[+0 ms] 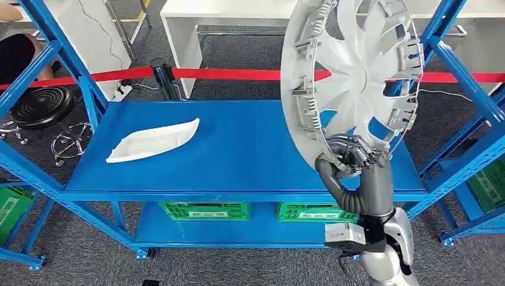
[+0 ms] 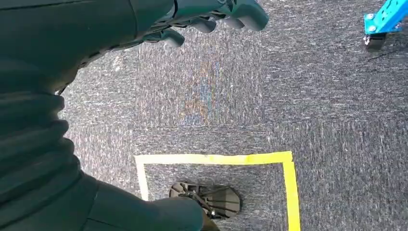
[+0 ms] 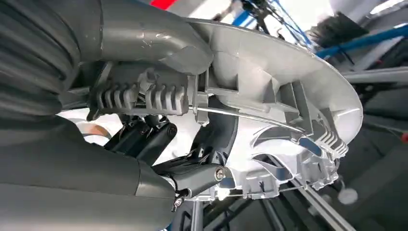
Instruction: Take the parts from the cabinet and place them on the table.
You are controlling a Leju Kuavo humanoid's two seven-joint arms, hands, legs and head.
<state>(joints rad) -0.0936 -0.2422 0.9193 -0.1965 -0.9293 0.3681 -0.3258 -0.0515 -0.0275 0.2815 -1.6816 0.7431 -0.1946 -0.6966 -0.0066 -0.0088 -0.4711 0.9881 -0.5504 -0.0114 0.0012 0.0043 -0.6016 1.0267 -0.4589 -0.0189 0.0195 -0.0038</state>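
- Head view: the right hand (image 1: 352,156) grips the wheel cover (image 1: 351,77) by its lower rim and holds it upright, on edge, above the right part of the blue shelf (image 1: 250,155). The disc rises straight up from the hand, its ribbed back face turned toward the robot and its long axis near vertical.
- A white moulded part (image 1: 153,140) lies flat on the left of the shelf, well apart from the raised cover, its long axis running left to right. The left arm would be the nearer one to it, I judge.
- Two green crates (image 1: 205,210) sit on the lower shelf; their contents cannot be seen.
- Left wrist view: the left hand (image 2: 211,19) hangs over grey carpet (image 2: 312,96) with its fingers loosely curled and nothing in them.
- Right wrist view: thumb and dark fingers (image 3: 192,175) clamp the cover's rim from both sides.
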